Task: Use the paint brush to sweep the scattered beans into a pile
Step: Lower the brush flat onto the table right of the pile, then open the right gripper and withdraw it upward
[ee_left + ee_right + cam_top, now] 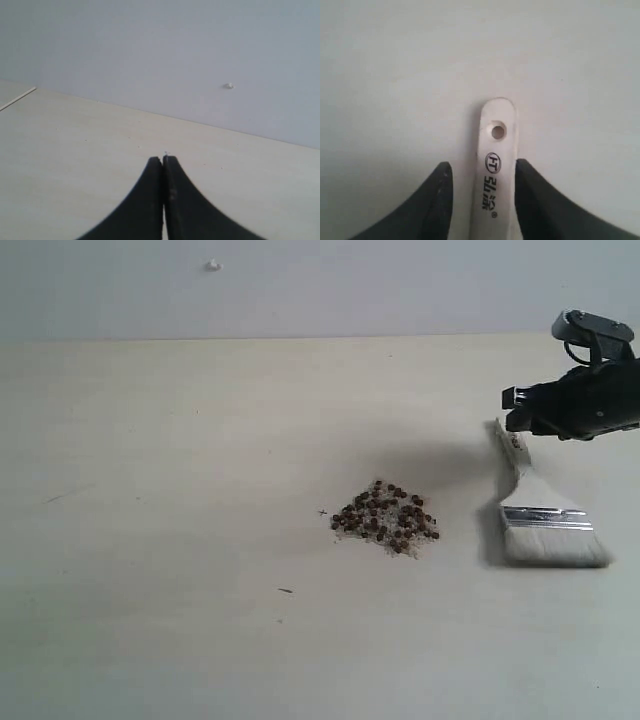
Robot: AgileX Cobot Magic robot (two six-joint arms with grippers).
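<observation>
The beans sit gathered with whitish crumbs as one small pile (385,518) near the middle of the pale table (150,490). To its right the paint brush (545,525) lies flat, bristles toward the front and handle pointing back. My right gripper (520,410) hovers over the handle's end. In the right wrist view the holed handle (496,145) lies between the fingers of that gripper (482,166), which is open with a gap showing on one side. My left gripper (163,159) is shut on nothing above bare table, out of the exterior view.
The table's back edge meets a grey wall bearing a small white speck (213,265), also in the left wrist view (229,86). A tiny dark fleck (286,590) lies in front of the pile, and a faint scratch (55,498) marks the far left.
</observation>
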